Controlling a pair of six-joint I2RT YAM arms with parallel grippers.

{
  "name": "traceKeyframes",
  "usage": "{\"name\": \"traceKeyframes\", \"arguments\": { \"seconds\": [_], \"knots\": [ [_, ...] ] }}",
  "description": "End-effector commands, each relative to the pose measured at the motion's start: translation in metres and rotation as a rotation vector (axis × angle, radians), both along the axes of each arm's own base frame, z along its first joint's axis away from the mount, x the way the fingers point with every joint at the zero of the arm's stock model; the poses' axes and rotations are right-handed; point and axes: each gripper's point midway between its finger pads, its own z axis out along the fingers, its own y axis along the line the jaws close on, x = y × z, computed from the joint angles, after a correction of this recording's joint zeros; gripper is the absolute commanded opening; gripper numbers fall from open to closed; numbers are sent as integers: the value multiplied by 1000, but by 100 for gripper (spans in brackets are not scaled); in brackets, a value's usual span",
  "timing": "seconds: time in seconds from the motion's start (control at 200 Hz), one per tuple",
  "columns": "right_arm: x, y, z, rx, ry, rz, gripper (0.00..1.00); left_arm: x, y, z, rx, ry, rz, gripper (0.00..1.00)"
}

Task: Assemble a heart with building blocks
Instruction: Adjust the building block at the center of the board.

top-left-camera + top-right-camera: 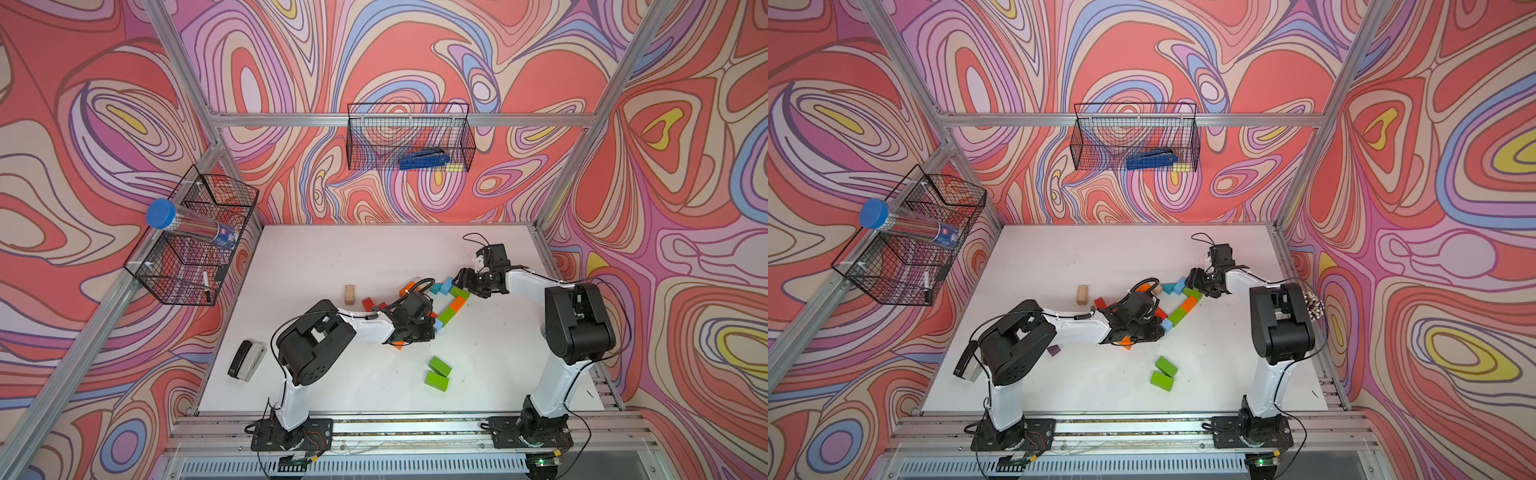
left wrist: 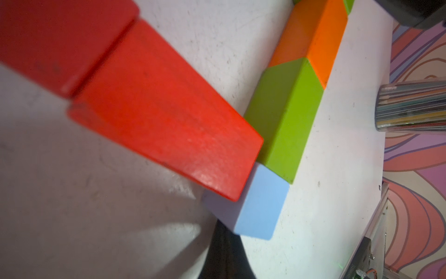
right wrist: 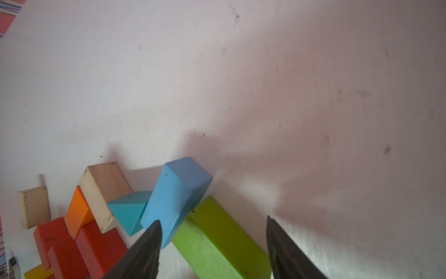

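Observation:
The building blocks lie mid-table in both top views. A slanted row runs from a light blue brick (image 1: 438, 326) through a green brick (image 1: 446, 316) and an orange one (image 1: 457, 303) to another green brick (image 1: 459, 293). My right gripper (image 3: 212, 219) stands open astride that last green brick (image 3: 217, 241), one fingertip (image 3: 154, 232) against a light blue brick (image 3: 176, 193). My left gripper (image 2: 224, 256) is shut, low beside the row's light blue end brick (image 2: 260, 207) and a red brick (image 2: 164, 116). Two green bricks (image 1: 438, 373) lie apart near the front.
A plain wood block (image 1: 350, 294) stands left of the cluster, and a purple cube (image 1: 1054, 350) lies by the left arm. A black-and-grey stapler (image 1: 246, 359) sits front left. A cup of pencils (image 1: 1312, 305) stands at the right edge. Wire baskets (image 1: 409, 137) hang on the walls.

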Motion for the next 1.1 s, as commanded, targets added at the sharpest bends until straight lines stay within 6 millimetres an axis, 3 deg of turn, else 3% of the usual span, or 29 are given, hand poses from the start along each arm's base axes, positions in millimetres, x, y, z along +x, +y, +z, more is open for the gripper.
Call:
{"name": "traceKeyframes", "arguments": {
  "seconds": [0.0, 1.097],
  "knots": [
    [10, -2, 4, 2, -26, 6, 69, -3, 8, -21, 49, 26, 31, 0],
    [18, -1, 2, 10, -32, 7, 68, 0, 3, -23, 44, 16, 52, 0]
  ]
}}
